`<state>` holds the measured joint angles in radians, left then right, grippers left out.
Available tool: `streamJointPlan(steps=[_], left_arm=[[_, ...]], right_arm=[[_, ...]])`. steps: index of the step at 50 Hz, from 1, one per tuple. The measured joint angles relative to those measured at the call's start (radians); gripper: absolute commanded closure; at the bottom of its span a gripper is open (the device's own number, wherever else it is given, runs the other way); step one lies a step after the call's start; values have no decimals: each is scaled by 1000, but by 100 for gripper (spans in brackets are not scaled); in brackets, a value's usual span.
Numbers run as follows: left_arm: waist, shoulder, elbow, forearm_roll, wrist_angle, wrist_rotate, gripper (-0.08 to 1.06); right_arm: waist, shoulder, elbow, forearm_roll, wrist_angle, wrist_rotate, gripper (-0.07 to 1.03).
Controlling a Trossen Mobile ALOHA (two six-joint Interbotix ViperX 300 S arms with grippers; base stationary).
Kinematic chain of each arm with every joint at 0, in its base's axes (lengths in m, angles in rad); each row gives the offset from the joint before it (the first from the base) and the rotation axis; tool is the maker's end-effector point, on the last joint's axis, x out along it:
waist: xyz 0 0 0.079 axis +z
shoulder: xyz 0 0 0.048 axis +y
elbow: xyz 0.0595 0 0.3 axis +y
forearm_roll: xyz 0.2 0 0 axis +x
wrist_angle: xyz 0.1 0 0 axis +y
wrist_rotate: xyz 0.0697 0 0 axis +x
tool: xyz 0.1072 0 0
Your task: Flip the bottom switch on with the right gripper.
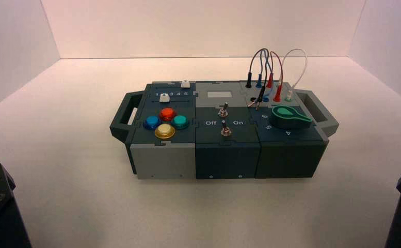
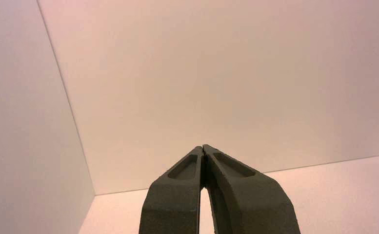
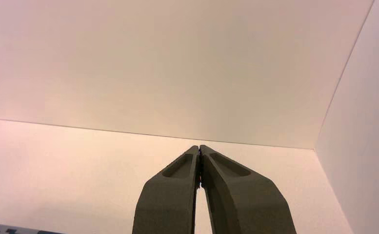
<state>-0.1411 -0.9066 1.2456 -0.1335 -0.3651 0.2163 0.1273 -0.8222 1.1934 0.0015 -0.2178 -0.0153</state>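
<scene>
My right end effector [image 3: 199,147] waits at the near right, its smooth, tapering dark fingers closed together on nothing; my left one [image 2: 203,147] is parked near left, likewise closed and holding nothing. Beyond them, on the pale, smooth tabletop [image 1: 151,212], sits the angular, flat-panelled box [image 1: 226,160]. In its dark middle section, toward the near edge, the bottom switch [image 1: 225,131] has a metallic collar and a short, stubby lever, its long axis rising from the panel. Farther lies the similar top switch [image 1: 223,110].

Pale back wall [image 1: 203,28], meeting a pale tabletop [image 1: 84,113]; side walls [image 1: 17,46] flank both, under warm, pinkish light.
</scene>
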Motion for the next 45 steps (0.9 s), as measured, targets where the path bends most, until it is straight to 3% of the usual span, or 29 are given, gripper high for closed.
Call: streamJointPlan(steps=[11,17,26,33,45], left_arm=[[0,3,0,0,0,0,101],[0,14,-3,0,9,0,101],[0,32,-91,-2,245,0,101],[0,38,-153,-5,426,-3,101],[0,43,-233,-31,647,-26,101]], right_arm=[[0,3,0,0,2,6,98],[3,14,-8,11,58,12,98],[41,40,-127,17,337,12,99],[60,41,-204,18,457,11,98],[129,52,-305,52,627,12,99]])
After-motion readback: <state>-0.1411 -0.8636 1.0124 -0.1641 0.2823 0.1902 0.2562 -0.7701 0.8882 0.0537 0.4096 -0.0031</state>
